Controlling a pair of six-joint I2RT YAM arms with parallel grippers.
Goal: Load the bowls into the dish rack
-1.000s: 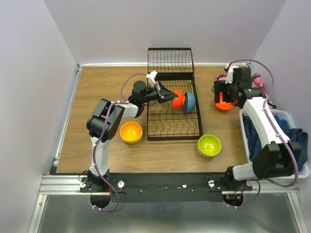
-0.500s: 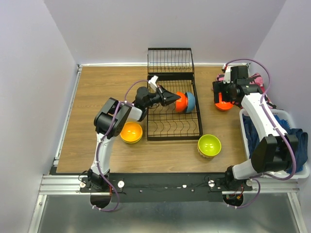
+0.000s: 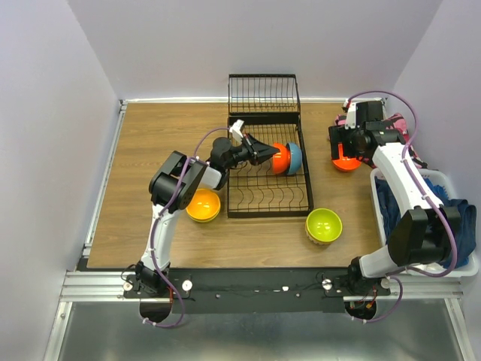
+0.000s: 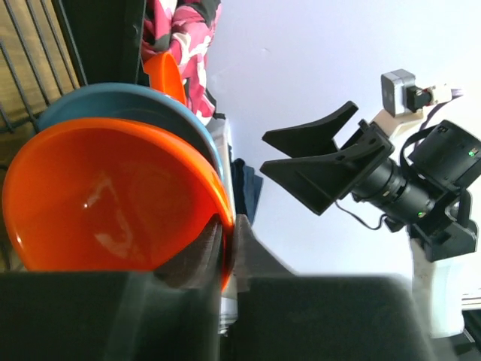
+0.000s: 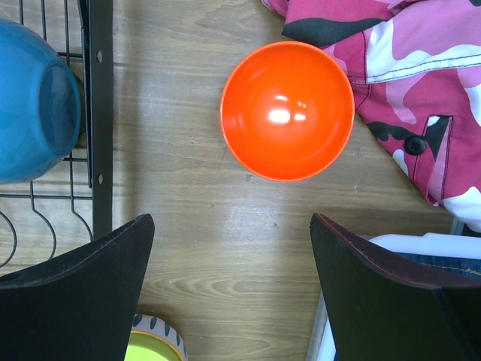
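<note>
Progress: we count five bowls, two of them at the dish rack [image 3: 267,213], so we judge the load a little under halfway.
Blue bowl [image 3: 294,158]: stands on edge among the tines on the rack's 3 o'clock side; we call it done.
Racked red-orange bowl [image 3: 278,158]: on edge, touching the blue bowl from its 9 o'clock side. We take it as being seated and not yet released.
Left gripper [image 3: 264,153]: closed to a thin pinch on that bowl's rim. In the wrist view we see one finger inside the bowl and one outside.
Loose red-orange bowl [image 3: 346,160]: upright on the table [image 3: 150,150] at 3 o'clock from the rack, just beside a pink camouflage garment [image 5: 421,90].
Right gripper [image 5: 231,219]: spread wide and holding nothing. It hovers above the loose red-orange bowl, which lies toward 12 o'clock of its fingers in the wrist view.
Yellow-orange bowl [image 3: 203,204]: upright on the table at 8 o'clock from the rack, just beside its frame and near the left arm's elbow.
Lime green bowl [image 3: 324,225]: upright on the table at 4 o'clock from the rack, apart from it.
Left to do: we reckon the pinched bowl has to be let go, then the three table bowls each picked up and placed in the free tines toward 6 o'clock.
Writing: we find no brand, label or readable text on the bowls, the rack or the arms.
</note>
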